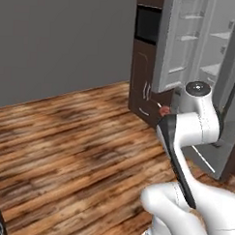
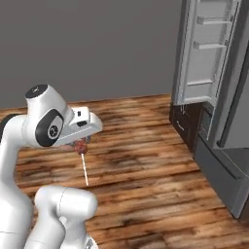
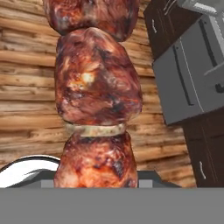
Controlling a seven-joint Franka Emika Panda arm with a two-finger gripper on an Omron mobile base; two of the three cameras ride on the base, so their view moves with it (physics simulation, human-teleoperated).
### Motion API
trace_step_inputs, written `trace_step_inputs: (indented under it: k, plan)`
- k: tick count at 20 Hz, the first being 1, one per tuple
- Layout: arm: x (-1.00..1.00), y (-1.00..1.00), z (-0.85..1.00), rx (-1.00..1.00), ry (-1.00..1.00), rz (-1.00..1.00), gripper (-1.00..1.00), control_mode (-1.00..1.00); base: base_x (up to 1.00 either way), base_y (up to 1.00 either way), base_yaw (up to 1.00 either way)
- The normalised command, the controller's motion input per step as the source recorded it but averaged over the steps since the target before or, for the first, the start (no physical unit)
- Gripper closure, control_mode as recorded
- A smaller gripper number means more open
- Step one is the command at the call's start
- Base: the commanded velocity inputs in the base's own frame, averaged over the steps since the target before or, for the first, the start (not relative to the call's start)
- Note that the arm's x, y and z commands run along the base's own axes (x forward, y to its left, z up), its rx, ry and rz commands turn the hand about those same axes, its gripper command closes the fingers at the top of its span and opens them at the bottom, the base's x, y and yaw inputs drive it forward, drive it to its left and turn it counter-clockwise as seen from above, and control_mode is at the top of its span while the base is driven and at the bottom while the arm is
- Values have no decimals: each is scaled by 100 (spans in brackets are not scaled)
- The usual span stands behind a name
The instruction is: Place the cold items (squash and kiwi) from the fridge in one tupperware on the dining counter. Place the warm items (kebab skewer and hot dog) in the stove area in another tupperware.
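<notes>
Left base view: the kebab skewer shows as a small reddish piece at the front of the arm, near the dark cabinet and below the open fridge door. The gripper itself is hidden behind the arm's wrist.

Right base view: the gripper is under the white hand and is closed on the meat end of the skewer. The thin stick sticks out from the meat back toward the robot's base, roughly level. The long axis is therefore roughly horizontal, across the jaws.

Hand view: the meat pieces stand just in front of the camera, in line with the gripper; the jaws are clamped on the skewer.

Coming move, as I judge: no tupperware is in view, so the skewer must be carried there, stick held roughly level.
</notes>
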Motion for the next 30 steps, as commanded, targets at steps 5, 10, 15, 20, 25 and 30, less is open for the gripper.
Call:
trace_step_inputs:
  k: [5,10,15,20,25,30]
  plan:
    - [0,0,0,0,0,0,100,100,92,6,48]
    - [0,0,0,0,0,0,100,100,82,0,59]
    - [0,0,0,0,0,0,100,100,90,-9,63]
    - [0,0,0,0,0,0,100,100,91,-25,62]
    - [0,0,0,0,0,0,100,100,79,-45,55]
    - [0,0,0,0,0,0,100,100,71,-53,52]
